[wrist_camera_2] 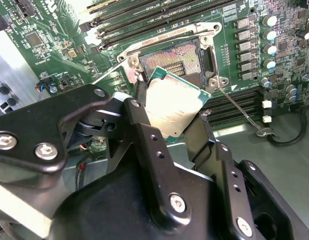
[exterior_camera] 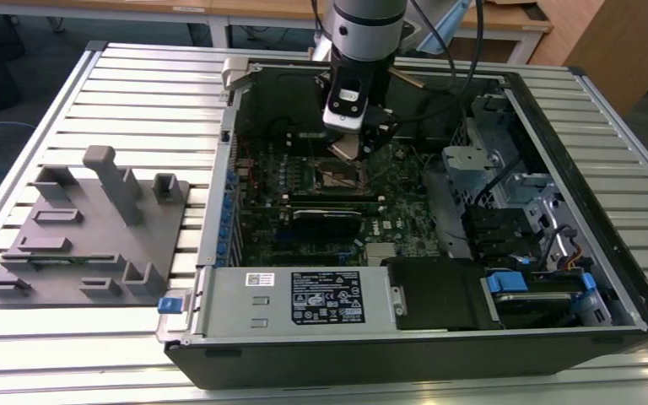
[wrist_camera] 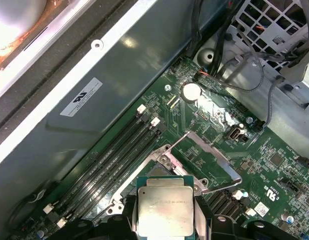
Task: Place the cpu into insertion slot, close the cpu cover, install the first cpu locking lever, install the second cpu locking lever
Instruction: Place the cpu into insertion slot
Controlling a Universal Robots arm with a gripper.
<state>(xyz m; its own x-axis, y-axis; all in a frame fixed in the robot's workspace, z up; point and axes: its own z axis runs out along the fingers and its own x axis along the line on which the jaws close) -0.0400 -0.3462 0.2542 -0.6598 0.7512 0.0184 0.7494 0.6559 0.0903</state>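
My gripper (exterior_camera: 358,145) hangs inside the open computer case, just above the insertion slot (exterior_camera: 341,175). It is shut on the cpu (wrist_camera_2: 175,106), a thin square chip with a pale metal face, gripped by two opposite edges between the black fingers (wrist_camera_2: 139,107). In the second wrist view the insertion slot (wrist_camera_2: 175,59) lies open right behind the chip, its dark pin field bare. In the first wrist view the cpu (wrist_camera: 165,209) covers most of the socket, and the cpu cover (wrist_camera: 214,154) stands swung open as a thin metal frame. A wire locking lever (wrist_camera_2: 239,111) sticks out beside the socket.
Long black memory slots (wrist_camera: 114,150) run beside the socket. A labelled power supply box (exterior_camera: 301,299) fills the case's near edge, and a drive cage with cables (exterior_camera: 504,194) stands on the exterior view's right. A grey fixture (exterior_camera: 88,228) sits on the slatted table on the exterior view's left.
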